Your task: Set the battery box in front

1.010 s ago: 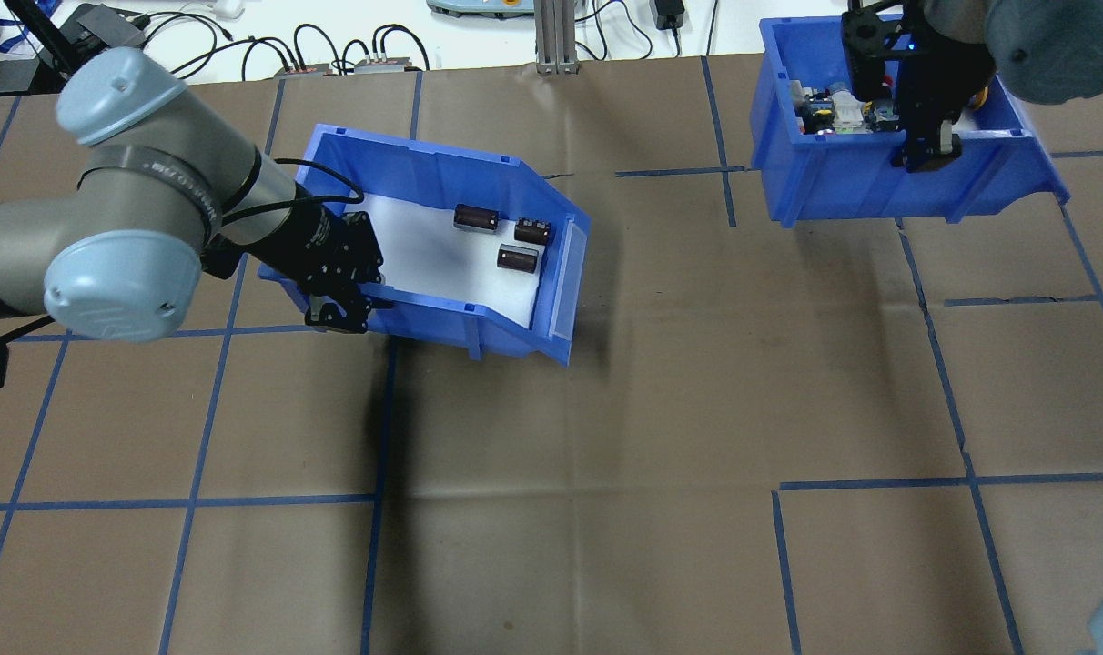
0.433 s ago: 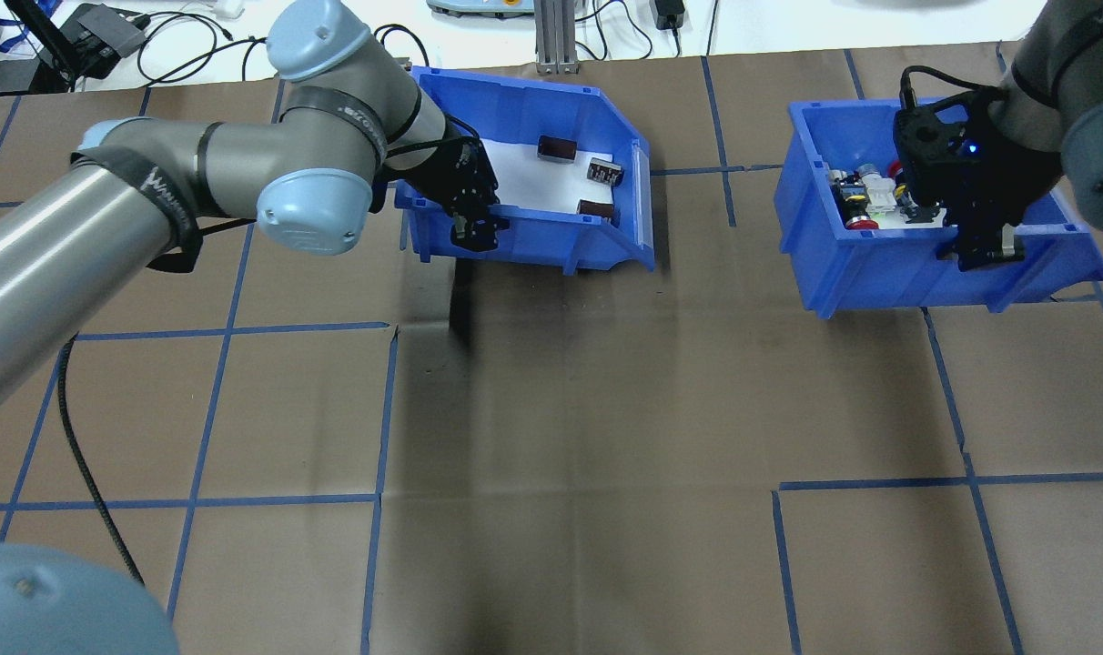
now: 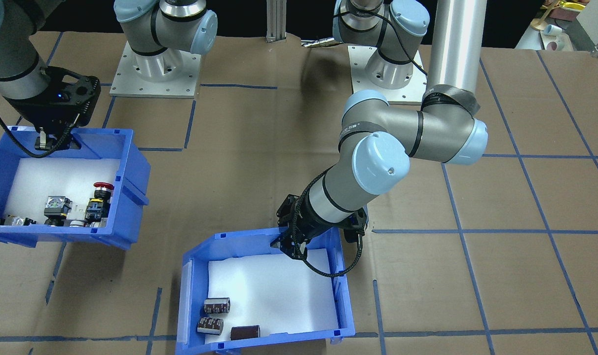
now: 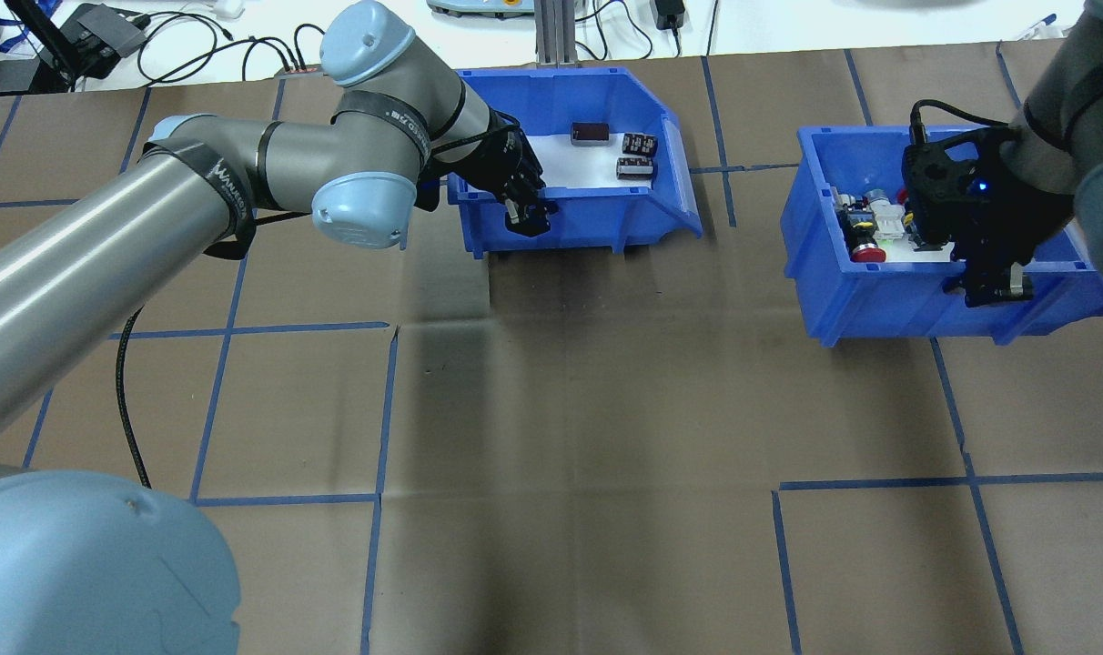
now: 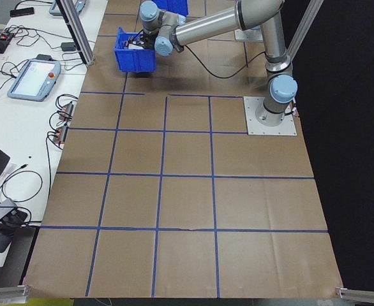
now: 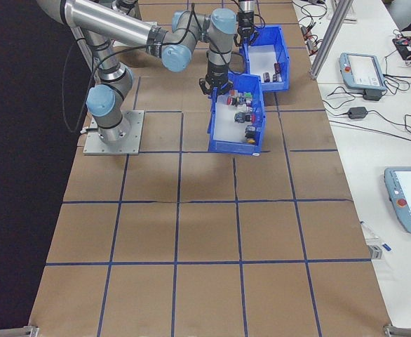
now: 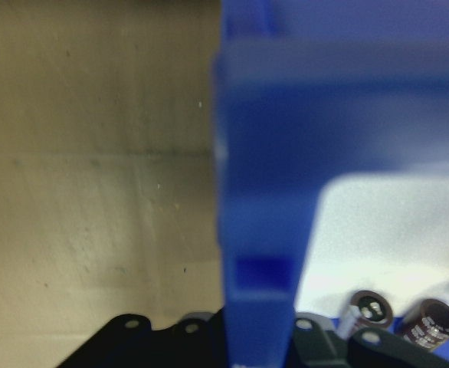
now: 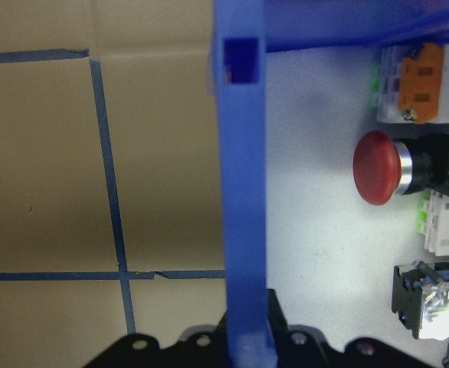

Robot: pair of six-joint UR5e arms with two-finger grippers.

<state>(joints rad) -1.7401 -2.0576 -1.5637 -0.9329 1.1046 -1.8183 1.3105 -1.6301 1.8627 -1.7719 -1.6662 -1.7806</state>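
The battery box (image 4: 588, 221) is a blue bin with a white liner and three dark cells (image 4: 634, 167), near the table's far edge, left of centre. My left gripper (image 4: 526, 218) is shut on its wall near the middle of the side nearest the robot; the front-facing view shows the same grip (image 3: 293, 251) on the box (image 3: 346, 305). In the left wrist view the blue wall (image 7: 259, 230) runs between the fingers, cells (image 7: 370, 310) beside it. My right gripper (image 4: 996, 289) is shut on the wall of a second blue bin (image 4: 879, 291) holding push-buttons.
The button bin (image 3: 126, 197) holds a red mushroom button (image 8: 378, 167) and several switches. Cables and a power strip (image 4: 297, 68) lie on the white bench beyond the table's far edge, with an aluminium post (image 4: 551, 36) behind the battery box. Brown paper with blue tape lines (image 4: 379, 409) covers the table.
My left arm has carried the battery box away from the robot and to the right, turning it. The right arm has shifted the button bin a little nearer the robot.
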